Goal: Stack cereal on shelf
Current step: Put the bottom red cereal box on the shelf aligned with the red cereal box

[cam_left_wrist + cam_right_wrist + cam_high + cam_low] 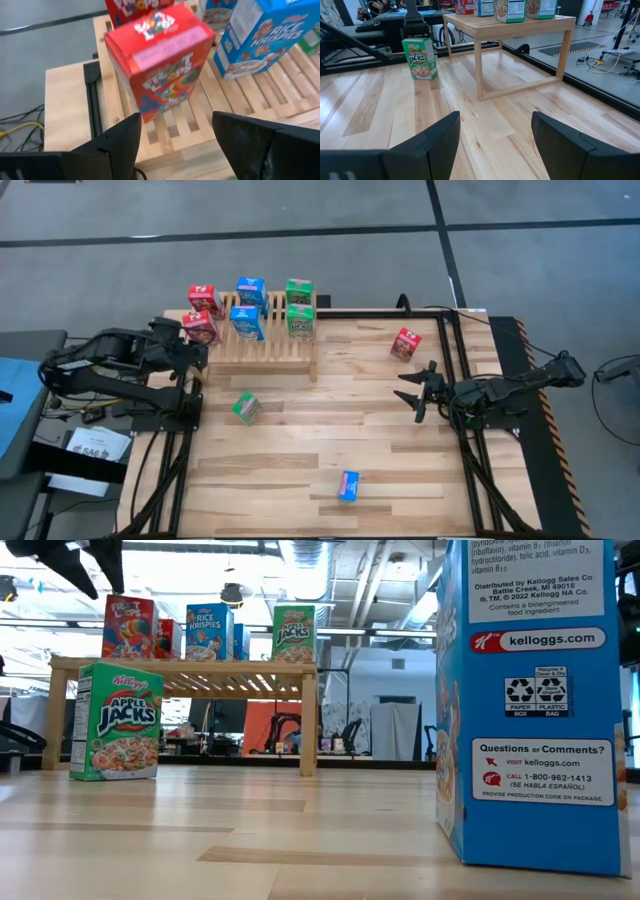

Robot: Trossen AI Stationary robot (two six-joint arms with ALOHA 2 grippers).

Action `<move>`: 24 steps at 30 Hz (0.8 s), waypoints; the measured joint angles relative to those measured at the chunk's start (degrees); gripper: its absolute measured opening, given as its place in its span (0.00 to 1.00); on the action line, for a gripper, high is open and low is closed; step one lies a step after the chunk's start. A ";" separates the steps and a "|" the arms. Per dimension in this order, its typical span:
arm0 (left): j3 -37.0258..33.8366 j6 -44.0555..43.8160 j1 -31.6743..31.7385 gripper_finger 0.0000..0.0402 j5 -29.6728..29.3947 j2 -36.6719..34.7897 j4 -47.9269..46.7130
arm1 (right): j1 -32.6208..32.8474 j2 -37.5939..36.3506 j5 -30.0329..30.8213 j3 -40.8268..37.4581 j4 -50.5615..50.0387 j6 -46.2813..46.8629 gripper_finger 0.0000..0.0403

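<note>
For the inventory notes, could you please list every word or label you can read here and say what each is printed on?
"kelloggs.com", "Questions or Comments?", "1-800-962-1413": side of the near blue box.
"Kellogg's APPLE JACKS": green box standing on the table.
"RICE KRISPIES": blue box on the shelf.
"FROOT LOOPS": red box on the shelf.
"APPLE JACKS": green shelf box.
The fine print is mostly too small to read.

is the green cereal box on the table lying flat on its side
No, the low view shows the green Apple Jacks box standing upright on the table, in front of the shelf.
</note>
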 joint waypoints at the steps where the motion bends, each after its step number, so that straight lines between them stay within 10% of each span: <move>1: -0.60 -0.72 0.00 0.58 -0.02 0.30 0.04 | -0.01 0.01 0.00 0.00 0.00 0.00 0.67; 24: -5.34 -2.74 0.13 0.58 -6.14 3.13 3.76 | -0.02 0.01 0.00 0.01 -0.02 0.00 0.67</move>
